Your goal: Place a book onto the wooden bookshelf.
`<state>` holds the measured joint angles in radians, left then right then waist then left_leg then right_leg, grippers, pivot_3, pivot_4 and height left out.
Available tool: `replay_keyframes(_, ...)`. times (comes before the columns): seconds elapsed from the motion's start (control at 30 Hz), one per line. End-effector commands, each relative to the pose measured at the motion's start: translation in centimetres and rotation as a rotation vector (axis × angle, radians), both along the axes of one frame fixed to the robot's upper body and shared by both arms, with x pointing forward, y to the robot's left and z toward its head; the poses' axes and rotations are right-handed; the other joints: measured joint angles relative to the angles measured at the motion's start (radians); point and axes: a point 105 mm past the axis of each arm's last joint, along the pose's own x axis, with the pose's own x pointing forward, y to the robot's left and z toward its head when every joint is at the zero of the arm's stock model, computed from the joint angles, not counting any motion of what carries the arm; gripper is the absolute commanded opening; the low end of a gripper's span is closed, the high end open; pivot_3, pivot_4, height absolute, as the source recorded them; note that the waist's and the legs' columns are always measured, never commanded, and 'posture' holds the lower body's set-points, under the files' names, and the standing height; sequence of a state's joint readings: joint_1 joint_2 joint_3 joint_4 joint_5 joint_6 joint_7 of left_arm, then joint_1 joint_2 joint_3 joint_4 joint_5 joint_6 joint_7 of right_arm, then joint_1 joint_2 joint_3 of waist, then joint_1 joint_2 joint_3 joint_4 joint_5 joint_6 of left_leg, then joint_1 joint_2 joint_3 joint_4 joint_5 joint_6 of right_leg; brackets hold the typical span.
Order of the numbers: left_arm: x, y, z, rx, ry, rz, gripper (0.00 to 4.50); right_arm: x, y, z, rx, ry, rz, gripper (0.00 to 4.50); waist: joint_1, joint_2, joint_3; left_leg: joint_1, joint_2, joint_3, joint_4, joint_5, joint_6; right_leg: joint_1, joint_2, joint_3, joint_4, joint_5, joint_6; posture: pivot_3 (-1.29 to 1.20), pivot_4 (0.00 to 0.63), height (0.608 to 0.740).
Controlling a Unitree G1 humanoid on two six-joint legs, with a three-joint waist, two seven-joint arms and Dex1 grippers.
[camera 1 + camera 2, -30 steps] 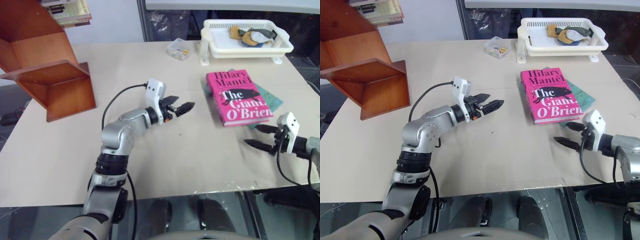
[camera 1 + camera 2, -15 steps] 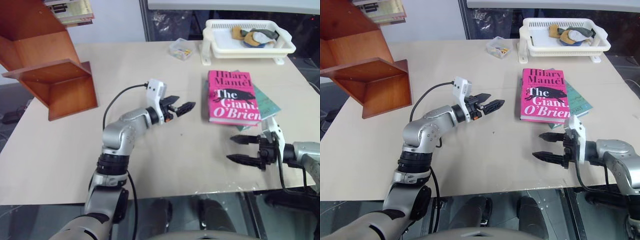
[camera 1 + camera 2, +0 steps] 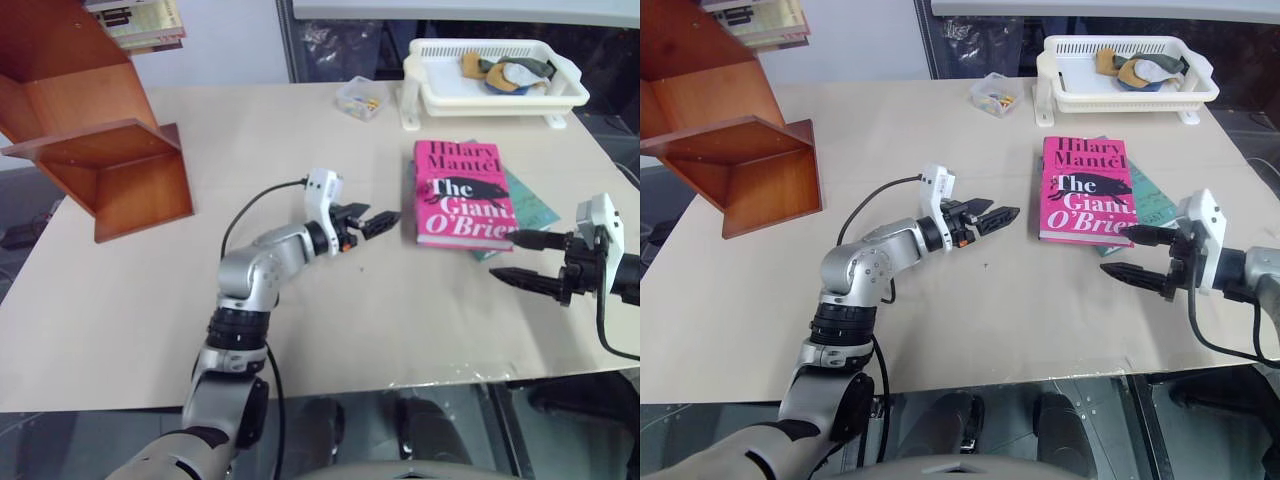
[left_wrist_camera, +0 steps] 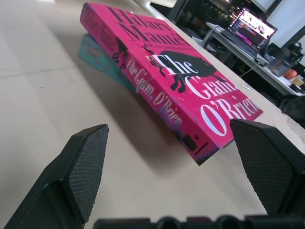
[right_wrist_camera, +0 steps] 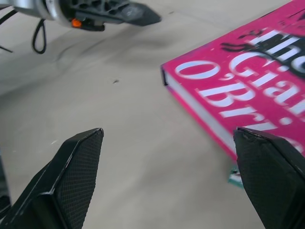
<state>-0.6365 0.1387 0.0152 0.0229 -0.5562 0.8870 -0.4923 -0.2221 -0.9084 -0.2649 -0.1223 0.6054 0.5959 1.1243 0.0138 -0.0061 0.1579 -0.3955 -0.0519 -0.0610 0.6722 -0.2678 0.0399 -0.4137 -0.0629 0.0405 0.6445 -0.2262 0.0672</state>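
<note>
Both grippers spread wide and empty — left gripper (image 3: 378,222) just beside the pink book (image 3: 462,193), right gripper (image 3: 522,258) near its lower corner — book flat on the table (image 3: 300,130) atop a teal book (image 3: 535,205), well apart from the wooden bookshelf (image 3: 95,130).

The book (image 3: 458,193) is thick and bright pink, with black and white letters "Hilary Mantel, The Giant, O'Brien" and a black shape on the cover. It lies flat, cover up, on the right part of the bench. The wooden bookshelf (image 3: 95,140) is reddish-brown with slanted boards and open compartments; it stands at the far left, well apart from the book.
</note>
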Motion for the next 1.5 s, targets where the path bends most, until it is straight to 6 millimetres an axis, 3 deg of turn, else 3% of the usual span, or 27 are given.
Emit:
replay_keyframes(0.03,0.2,-1.7,1.3,-0.129,0.062,-0.027,4.5,1.2,-0.1,1.6,-0.007,-0.119,-0.036,4.45,0.002,0.0,0.0,0.0,0.0,0.0,0.0,0.0,0.0,0.0,0.0,0.0,0.0,0.0,0.0,0.0,0.15,0.74)
replay_keyframes(0.23,1.7,-4.2,1.6,-0.303,0.249,-0.021,4.5,1.5,0.6,1.9,0.013,-0.15,-0.01,4.45,0.001,-0.001,0.001,-0.002,0.0,-0.002,0.001,0.0,0.0,0.0,0.0,-0.002,0.0,0.0,0.0,0.0,0.15,0.74)
replay_keyframes(0.6,2.5,-7.3,-0.9,-0.24,0.395,-0.048,4.5,2.0,1.4,2.0,0.017,-0.217,-0.026,4.45,0.0,-0.001,0.001,-0.001,0.0,-0.001,0.001,0.0,0.0,0.0,0.001,-0.002,0.0,0.0,0.0,0.0,0.15,0.74)
replay_keyframes(0.77,2.9,-8.6,-1.5,-0.386,0.559,-0.047,4.5,2.1,1.7,2.0,0.022,-0.233,-0.036,4.45,0.0,-0.001,0.001,-0.001,0.0,-0.001,0.001,0.0,0.0,0.0,0.001,-0.002,0.0,0.0,0.0,0.0,0.15,0.74)
replay_keyframes(0.93,3.1,-9.0,-1.9,-0.416,0.613,-0.052,4.5,2.0,1.5,2.0,0.01,-0.244,-0.053,4.45,0.0,-0.001,0.001,-0.001,0.0,-0.001,0.001,0.0,0.0,0.0,0.001,-0.002,0.0,0.0,0.0,0.0,0.15,0.74)
replay_keyframes(1.03,3.1,-9.3,-1.5,-0.438,0.619,-0.065,3.84,1.9,1.3,2.1,0.007,-0.25,-0.064,4.5,0.0,-0.001,0.001,-0.002,-0.001,-0.001,0.001,0.0,0.0,0.0,0.0,-0.002,0.0,0.0,0.0,0.0,0.15,0.74)
replay_keyframes(1.33,2.2,-9.0,-1.2,-0.445,0.633,-0.122,0.32,2.1,1.7,1.9,0.009,-0.251,-0.068,4.5,0.0,-0.001,0.0,-0.002,0.0,-0.001,0.001,0.0,0.0,0.0,0.0,-0.002,0.0,0.0,0.0,0.0,0.15,0.74)
replay_keyframes(1.5,0.7,-8.6,-1.1,-0.425,0.642,-0.174,0.32,2.3,1.8,1.7,0.006,-0.248,-0.065,4.5,-0.002,-0.001,0.001,-0.002,0.0,-0.001,0.001,0.0,0.0,-0.001,0.0,-0.001,0.0,0.0,0.0,0.0,0.15,0.74)
